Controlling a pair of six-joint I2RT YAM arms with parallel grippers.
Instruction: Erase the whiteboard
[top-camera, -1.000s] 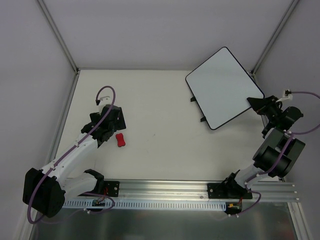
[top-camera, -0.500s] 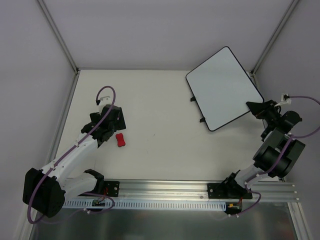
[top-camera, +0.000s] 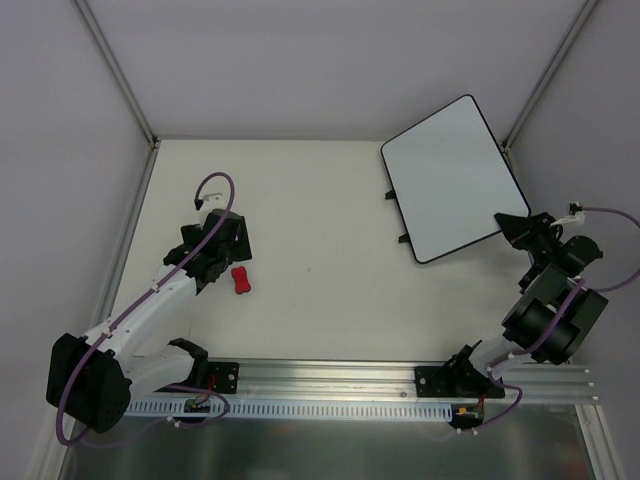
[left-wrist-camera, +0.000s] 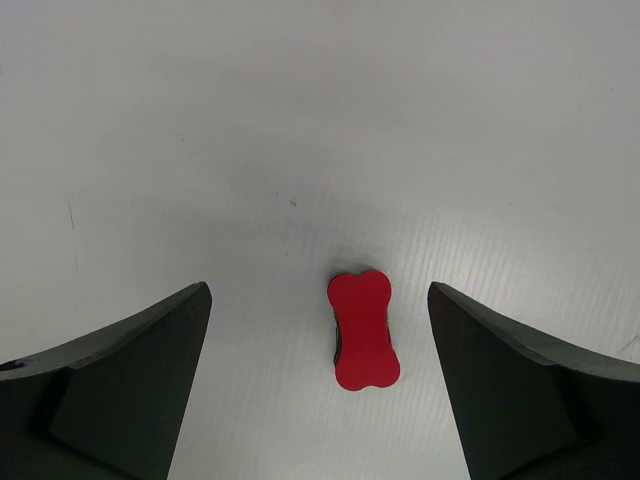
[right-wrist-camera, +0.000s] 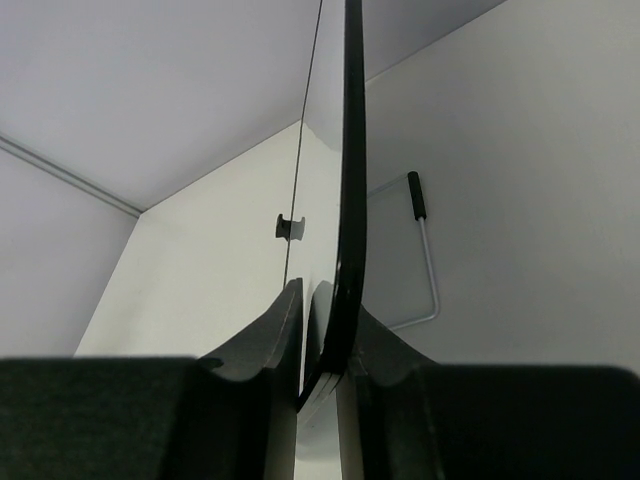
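The whiteboard (top-camera: 452, 175) is blank white with a thin black rim, held up at the far right. My right gripper (top-camera: 514, 226) is shut on its near right corner. In the right wrist view the board's rim (right-wrist-camera: 352, 180) runs edge-on between the fingers (right-wrist-camera: 262, 335). Two small black feet stick out of its left edge. A red bone-shaped eraser (top-camera: 240, 280) lies on the table at the left. My left gripper (top-camera: 226, 262) is open and hovers just over it. In the left wrist view the eraser (left-wrist-camera: 362, 329) lies between the spread fingers (left-wrist-camera: 130, 370), untouched.
White walls enclose the table (top-camera: 320, 250) on three sides, with metal posts at the back corners. The whiteboard's top right corner is close to the right post (top-camera: 520, 115). An aluminium rail (top-camera: 330, 378) runs along the near edge.
The right gripper has moved the whiteboard a little to the right and turned it more upright. The left arm and the eraser have not moved.
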